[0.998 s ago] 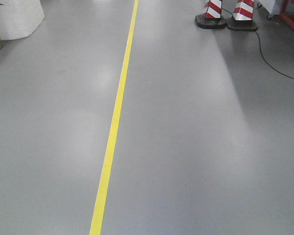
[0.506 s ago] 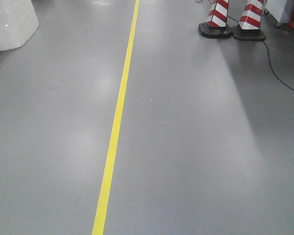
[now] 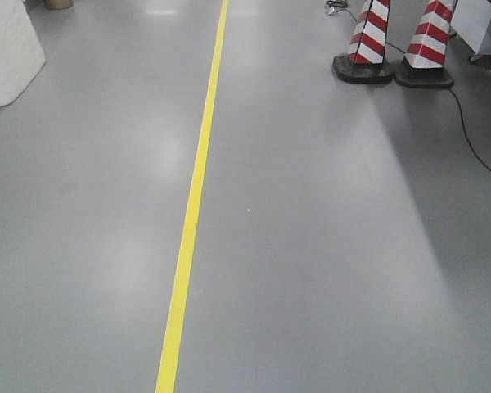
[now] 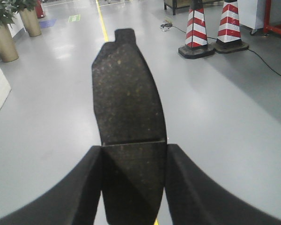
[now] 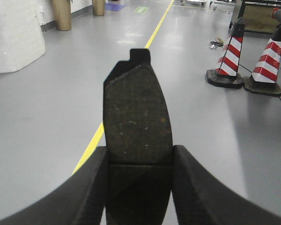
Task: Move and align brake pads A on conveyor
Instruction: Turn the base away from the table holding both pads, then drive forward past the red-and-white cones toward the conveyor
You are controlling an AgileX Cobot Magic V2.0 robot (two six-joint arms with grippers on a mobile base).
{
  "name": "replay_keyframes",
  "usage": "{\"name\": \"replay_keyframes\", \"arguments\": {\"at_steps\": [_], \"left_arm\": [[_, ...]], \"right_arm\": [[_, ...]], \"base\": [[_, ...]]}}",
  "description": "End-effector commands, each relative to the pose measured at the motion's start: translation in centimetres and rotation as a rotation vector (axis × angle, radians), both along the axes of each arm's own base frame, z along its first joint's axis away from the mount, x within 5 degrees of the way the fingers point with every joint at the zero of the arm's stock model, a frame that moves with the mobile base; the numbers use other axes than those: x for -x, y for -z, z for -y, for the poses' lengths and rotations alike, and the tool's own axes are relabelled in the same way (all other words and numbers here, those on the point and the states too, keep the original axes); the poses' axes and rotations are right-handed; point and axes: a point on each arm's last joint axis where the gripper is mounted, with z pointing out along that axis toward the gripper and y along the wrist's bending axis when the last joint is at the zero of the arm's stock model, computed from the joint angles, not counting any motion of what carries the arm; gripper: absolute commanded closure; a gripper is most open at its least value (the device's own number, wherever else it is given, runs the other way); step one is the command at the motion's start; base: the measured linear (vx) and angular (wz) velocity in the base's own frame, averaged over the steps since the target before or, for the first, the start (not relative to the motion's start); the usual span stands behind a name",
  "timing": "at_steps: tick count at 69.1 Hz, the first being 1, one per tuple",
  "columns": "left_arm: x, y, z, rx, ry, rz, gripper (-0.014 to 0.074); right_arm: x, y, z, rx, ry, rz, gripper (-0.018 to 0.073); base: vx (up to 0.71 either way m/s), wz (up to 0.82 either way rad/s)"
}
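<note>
My left gripper is shut on a dark-grey curved brake pad. The pad sticks out forward between the jaws, groove at the jaw tips, held above the grey floor. My right gripper is shut on a second brake pad, held the same way. The conveyor is out of view in all views. Neither gripper shows in the front view.
A yellow floor line runs ahead over grey floor. Two red-and-white cones with a black cable stand at the right. A white block is at the left. Potted plants stand far left.
The front view has moved forward: the cones and the white block have slid down and outward in the frame, nearer to me.
</note>
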Motion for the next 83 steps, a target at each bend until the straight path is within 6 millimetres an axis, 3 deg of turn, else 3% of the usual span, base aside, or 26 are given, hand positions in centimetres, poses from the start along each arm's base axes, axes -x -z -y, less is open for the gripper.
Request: {"name": "replay_keyframes", "arguments": {"at_steps": [1,83], "left_arm": [[-0.07,-1.85,0.00,0.037,-0.002,0.118,0.0502],[-0.07,-1.85,0.00,0.037,-0.002,0.118,0.0502]], "right_arm": [[-0.11,-1.76,-0.09,-0.003,-0.010,0.119,0.0564],[-0.11,-1.76,-0.09,-0.003,-0.010,0.119,0.0564]], "base": [[0.66,-0.07],[0.69,-0.05]]}}
